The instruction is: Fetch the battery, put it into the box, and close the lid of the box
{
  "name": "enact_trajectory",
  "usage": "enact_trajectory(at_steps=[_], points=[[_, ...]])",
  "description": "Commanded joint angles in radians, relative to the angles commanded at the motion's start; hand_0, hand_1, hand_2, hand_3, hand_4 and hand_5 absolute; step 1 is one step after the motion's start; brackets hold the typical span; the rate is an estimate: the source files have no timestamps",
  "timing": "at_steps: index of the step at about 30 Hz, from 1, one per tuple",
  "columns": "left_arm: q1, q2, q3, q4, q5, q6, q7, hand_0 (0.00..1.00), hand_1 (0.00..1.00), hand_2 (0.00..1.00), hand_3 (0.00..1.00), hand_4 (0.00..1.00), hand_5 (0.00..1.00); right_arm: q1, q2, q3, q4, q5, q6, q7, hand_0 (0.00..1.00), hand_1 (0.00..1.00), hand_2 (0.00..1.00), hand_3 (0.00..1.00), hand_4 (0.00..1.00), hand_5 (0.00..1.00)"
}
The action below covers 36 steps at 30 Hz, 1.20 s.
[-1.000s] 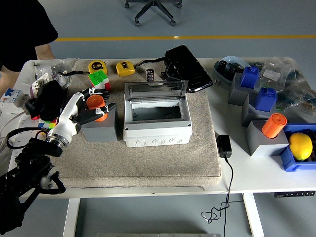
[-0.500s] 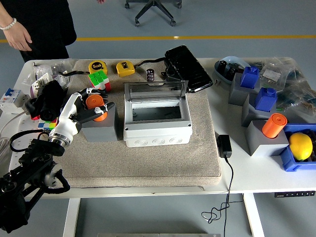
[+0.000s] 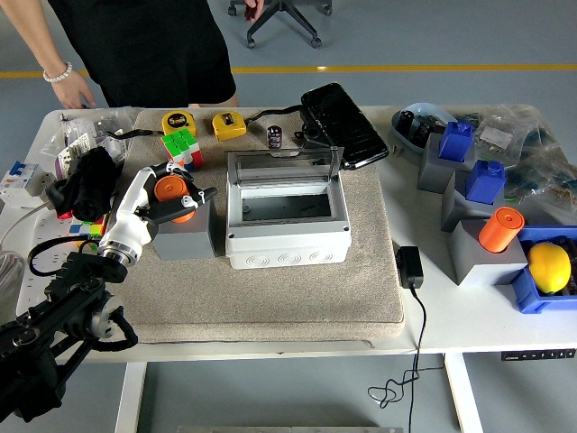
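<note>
Now my left hand (image 3: 165, 194) wraps its fingers around the round orange battery (image 3: 174, 191). It sits on a grey block (image 3: 185, 234). Beside it, the white plastic box (image 3: 286, 219) has its clear lid (image 3: 283, 165) up.

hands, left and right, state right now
left hand: fingers closed around the orange battery in its grey holder
right hand: not in view

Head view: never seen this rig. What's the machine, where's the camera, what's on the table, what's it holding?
The camera sits high on a humanoid robot, looking down over a white table. Its black left arm comes in from the lower left; the left hand is closed around an orange battery standing in a grey holder. The right arm is out of view. On the beige mat stands a white box with its clear lid up. At the right stands another orange battery. A person stands at the far side, one hand near the table's corner.
</note>
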Motion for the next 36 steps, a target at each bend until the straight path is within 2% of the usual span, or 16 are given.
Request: enact_trajectory(at_steps=[1,2,7,8,13,14,20,21,26,27,32,33,36], points=[[0.0,-0.001,0.001,-0.001,-0.001,0.001,-0.001,0.293,0.191,0.234,0.2,0.848,0.002,0.0,0.0,0.0,0.0,0.0,-0.001,0.001,0.728,0.691,0.693,0.669,0.998,0.597],[0.0,-0.002,0.002,-0.001,-0.002,0.001,-0.002,0.201,0.132,0.166,0.171,0.818,0.002,0.0,0.0,-0.001,0.0,0.0,-0.002,0.003,0.724,0.691,0.692,0.669,0.998,0.598],[-0.005,-0.004,0.007,-0.008,-0.008,0.006,-0.008,0.201,0.132,0.166,0.171,0.818,0.002,0.0,0.001,-0.001,0.0,0.001,-0.006,0.008,0.724,0.691,0.692,0.669,0.998,0.598],[-0.006,-0.004,0.007,-0.009,-0.01,0.007,-0.009,0.127,0.085,0.132,0.163,0.841,0.002,0.0,0.001,-0.001,0.0,0.001,-0.007,0.009,0.723,0.686,0.688,0.666,0.998,0.597],[-0.013,-0.007,0.004,-0.014,-0.019,0.0,-0.014,0.127,0.085,0.132,0.163,0.841,0.002,0.0,0.001,-0.001,0.0,0.002,-0.01,0.012,0.723,0.686,0.688,0.666,0.998,0.597],[-0.014,-0.007,0.002,-0.016,-0.019,-0.006,-0.015,0.1,0.066,0.121,0.157,0.904,0.002,0.0,0.002,-0.001,0.0,0.003,-0.01,0.013,0.723,0.686,0.688,0.664,0.998,0.595],[-0.018,-0.001,-0.012,-0.041,0.012,-0.028,-0.015,0.1,0.066,0.121,0.157,0.904,0.002,0.0,0.002,-0.001,0.0,0.003,-0.012,0.015,0.723,0.686,0.688,0.664,0.998,0.595],[-0.018,0.004,-0.016,-0.057,0.032,-0.031,-0.011,0.093,0.048,0.115,0.148,0.998,0.024,-0.001,0.001,-0.001,0.0,0.004,-0.012,0.016,0.723,0.685,0.687,0.662,0.998,0.595],[-0.023,0.024,-0.023,-0.134,0.158,-0.024,0.011,0.093,0.048,0.115,0.148,0.998,0.024,-0.003,0.0,-0.007,-0.002,0.008,-0.013,0.016,0.723,0.685,0.687,0.662,0.998,0.595],[-0.025,0.027,-0.02,-0.152,0.192,-0.016,0.01,0.047,0.024,0.103,0.127,0.998,0.211,-0.003,0.0,-0.007,-0.003,0.008,-0.013,0.016,0.724,0.684,0.687,0.66,0.998,0.592],[-0.037,0.042,0.01,-0.234,0.341,0.041,0.009,0.047,0.024,0.103,0.127,0.998,0.211,-0.001,0.0,-0.009,-0.002,0.009,-0.014,0.017,0.724,0.684,0.687,0.66,0.998,0.592],[-0.042,0.044,0.019,-0.252,0.376,0.053,0.023,0.027,0.009,0.1,0.118,0.998,0.289,-0.001,-0.001,-0.009,-0.002,0.009,-0.014,0.018,0.724,0.683,0.686,0.658,0.998,0.588],[-0.055,0.045,0.047,-0.287,0.479,0.089,0.071,0.027,0.009,0.1,0.118,0.998,0.289,0.0,-0.001,-0.011,-0.001,0.01,-0.015,0.018,0.724,0.683,0.686,0.658,0.998,0.588]])
